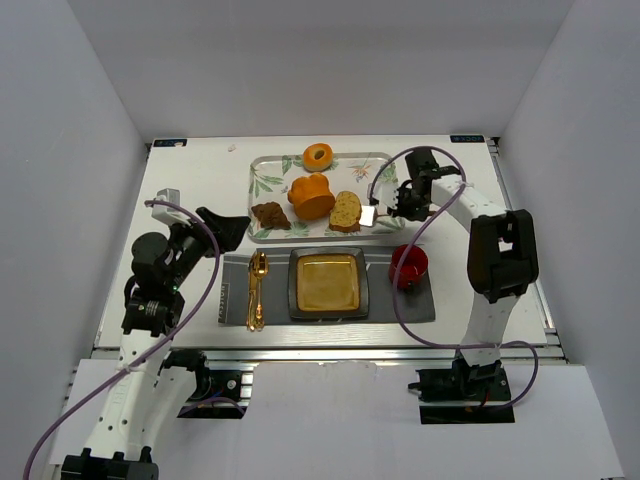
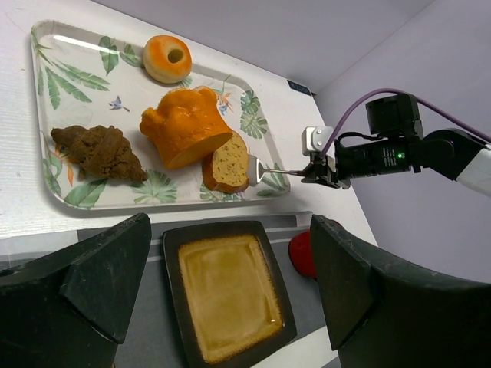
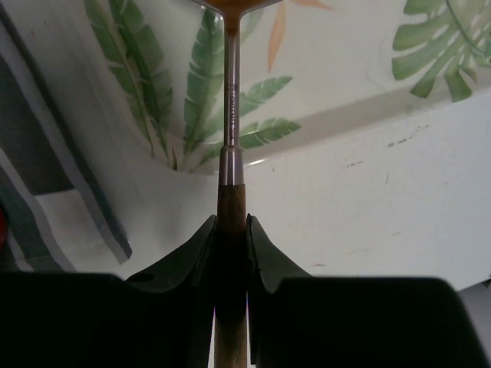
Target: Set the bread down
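The bread (image 1: 346, 211), a pale speckled slice with a brown crust, stands on the leaf-print tray (image 1: 262, 170) at its front right, leaning against the orange bun; it also shows in the left wrist view (image 2: 229, 162). My right gripper (image 1: 405, 200) is shut on the wooden handle of a small spatula (image 3: 231, 115). The spatula's metal blade (image 2: 258, 170) lies at the bread's right side. My left gripper (image 1: 225, 225) is open and empty, left of the tray and above the mat. A dark square plate (image 1: 294, 283) with an amber centre lies in front of the tray.
On the tray are an orange lumpy bun (image 1: 311, 195), a ring doughnut (image 1: 318, 157) and a dark brown piece (image 1: 270, 215). A red cup (image 1: 409, 266) and gold cutlery (image 1: 257, 290) lie on the grey mat (image 1: 233, 305). White walls enclose the table.
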Robot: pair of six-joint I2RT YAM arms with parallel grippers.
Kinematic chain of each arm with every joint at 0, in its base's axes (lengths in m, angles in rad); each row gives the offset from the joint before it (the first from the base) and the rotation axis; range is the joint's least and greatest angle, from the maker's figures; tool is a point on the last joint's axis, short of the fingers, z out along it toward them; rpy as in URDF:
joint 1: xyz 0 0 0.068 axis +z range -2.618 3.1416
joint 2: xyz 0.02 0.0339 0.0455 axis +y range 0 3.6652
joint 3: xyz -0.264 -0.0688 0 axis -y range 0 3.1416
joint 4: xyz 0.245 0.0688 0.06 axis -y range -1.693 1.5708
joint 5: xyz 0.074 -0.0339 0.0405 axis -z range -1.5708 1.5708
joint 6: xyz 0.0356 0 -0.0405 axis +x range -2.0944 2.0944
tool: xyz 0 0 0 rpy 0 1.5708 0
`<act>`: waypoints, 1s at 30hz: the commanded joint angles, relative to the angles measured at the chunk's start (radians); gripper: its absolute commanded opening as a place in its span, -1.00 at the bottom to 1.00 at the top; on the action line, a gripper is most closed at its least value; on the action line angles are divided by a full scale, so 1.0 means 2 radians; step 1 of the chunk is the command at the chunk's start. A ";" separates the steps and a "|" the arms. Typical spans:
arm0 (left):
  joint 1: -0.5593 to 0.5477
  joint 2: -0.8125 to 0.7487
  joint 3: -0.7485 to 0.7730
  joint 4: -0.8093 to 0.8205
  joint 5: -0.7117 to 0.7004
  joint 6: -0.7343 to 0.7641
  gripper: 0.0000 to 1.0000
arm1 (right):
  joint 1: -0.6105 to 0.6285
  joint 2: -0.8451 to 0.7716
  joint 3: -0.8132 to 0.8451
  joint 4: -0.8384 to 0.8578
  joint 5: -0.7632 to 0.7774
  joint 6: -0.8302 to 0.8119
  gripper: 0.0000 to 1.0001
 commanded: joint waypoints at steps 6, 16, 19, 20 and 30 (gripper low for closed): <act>-0.002 0.005 0.020 0.001 0.004 -0.003 0.85 | -0.013 -0.002 0.012 -0.023 -0.070 0.060 -1.00; -0.002 0.006 0.023 0.018 0.000 -0.014 0.85 | -0.065 -0.032 -0.010 -0.016 -0.132 0.097 -1.00; -0.002 0.006 0.025 0.022 -0.002 -0.016 0.85 | -0.072 -0.045 -0.019 -0.004 -0.140 0.099 -1.00; -0.002 0.008 0.026 0.022 -0.002 -0.016 0.85 | -0.073 -0.055 -0.028 0.000 -0.141 0.099 -1.00; -0.002 -0.002 0.025 0.014 -0.005 -0.014 0.86 | -0.073 -0.101 -0.033 -0.002 -0.167 0.074 -1.00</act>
